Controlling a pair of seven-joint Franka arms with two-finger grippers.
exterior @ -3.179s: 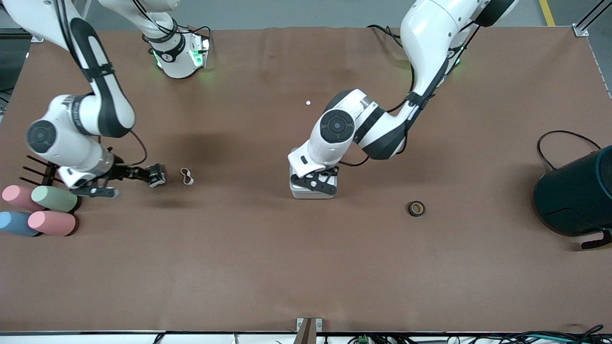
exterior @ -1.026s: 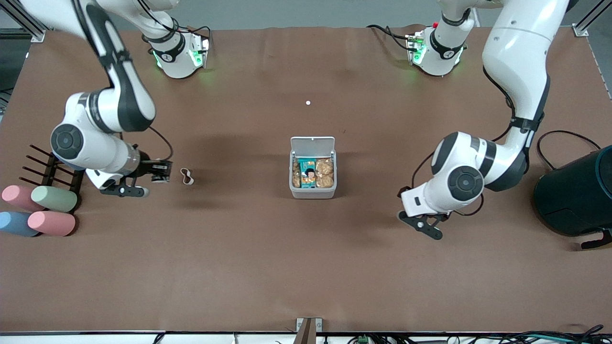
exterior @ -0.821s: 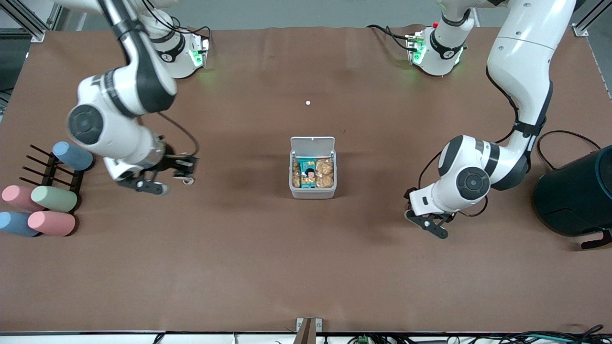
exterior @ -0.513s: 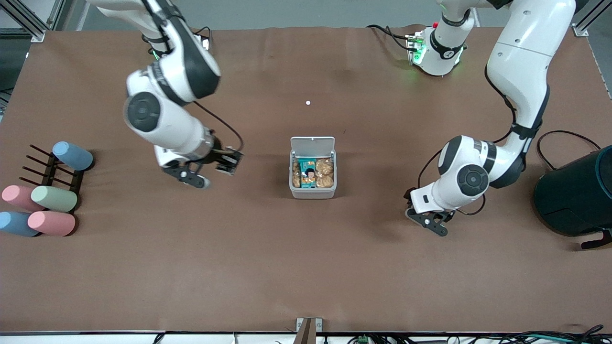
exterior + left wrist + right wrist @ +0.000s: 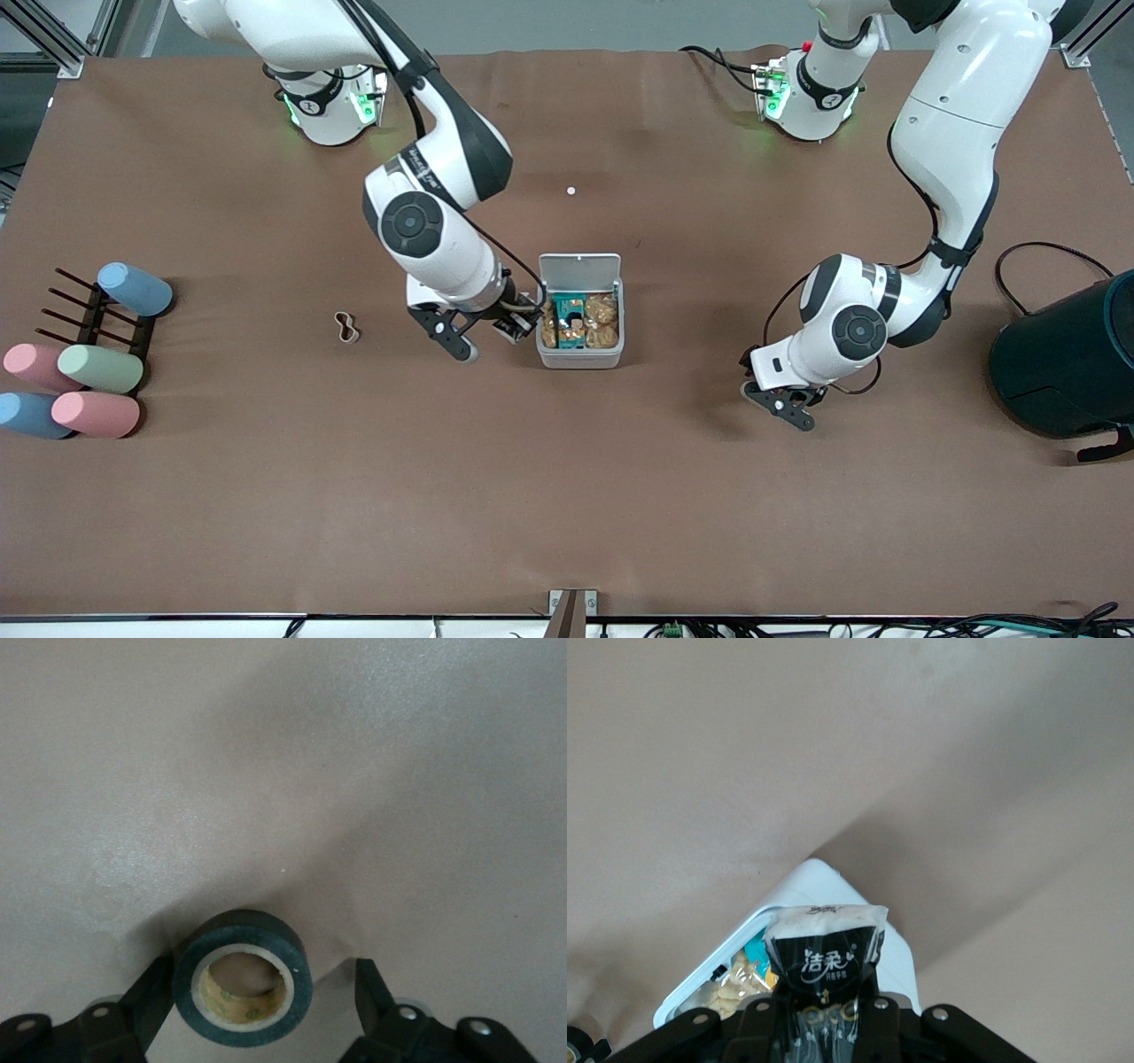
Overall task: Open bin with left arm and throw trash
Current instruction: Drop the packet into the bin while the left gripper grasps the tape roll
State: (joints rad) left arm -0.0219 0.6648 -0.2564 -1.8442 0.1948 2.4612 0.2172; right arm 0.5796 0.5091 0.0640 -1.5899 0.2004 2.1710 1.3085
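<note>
The white bin (image 5: 580,358) stands mid-table with its lid (image 5: 579,266) raised; snack packets lie inside. My right gripper (image 5: 516,325) is shut on the black shiny wrapper (image 5: 824,958) and holds it beside the bin's rim (image 5: 897,958) on the right arm's side. My left gripper (image 5: 780,408) is low on the table toward the left arm's end. It is open, with the black tape roll (image 5: 241,989) between its fingers (image 5: 372,985). The roll is hidden in the front view. The tan rubber-band loop (image 5: 347,327) lies on the table toward the right arm's end.
A big dark teal cylinder (image 5: 1067,363) with a cable stands at the left arm's end. A black rack (image 5: 89,312) and several pastel cylinders (image 5: 97,368) sit at the right arm's end. A small white dot (image 5: 570,190) lies farther from the camera than the bin.
The bin's lid went from shut to raised and my left gripper moved from the bin to the tape roll. My right gripper carried the wrapper from near the rack to beside the bin.
</note>
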